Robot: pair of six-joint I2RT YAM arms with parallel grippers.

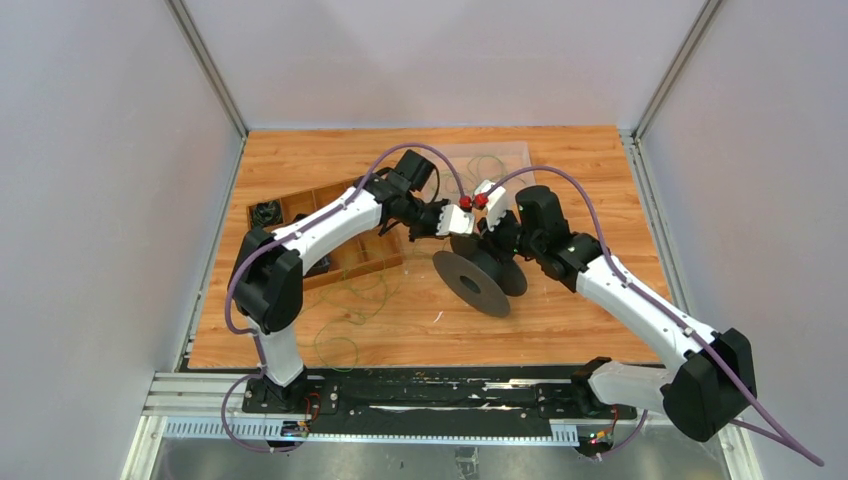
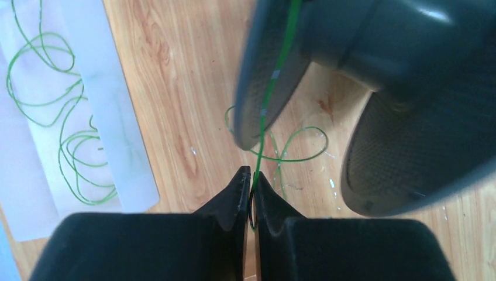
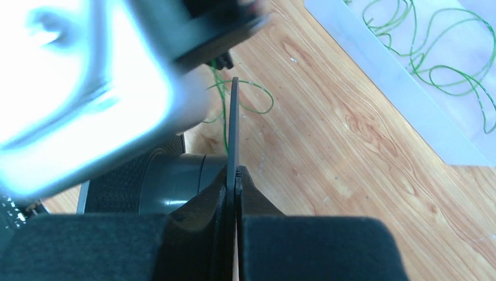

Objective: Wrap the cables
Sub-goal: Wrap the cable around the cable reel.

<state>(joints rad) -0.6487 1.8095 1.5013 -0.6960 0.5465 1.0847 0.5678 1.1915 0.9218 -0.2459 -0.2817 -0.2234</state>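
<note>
Pinching one of the cables (image 2: 258, 158) between its closed fingertips, left end effector (image 2: 253, 190) is holding the strand running up across the flange of the dark grey spool (image 2: 403, 52). Other green loops are lying on the worktop (image 1: 560, 300) and in a clear tray (image 2: 117, 88). Right end effector (image 3: 236, 178) is clamping shut on the spool's thin flange rim.

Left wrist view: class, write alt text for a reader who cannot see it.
The black left tool pinches a thin green wire that runs up across the rim of a dark grey plastic spool. More green wire lies in loose loops on the wooden table and in a translucent plastic tray at left.
</note>
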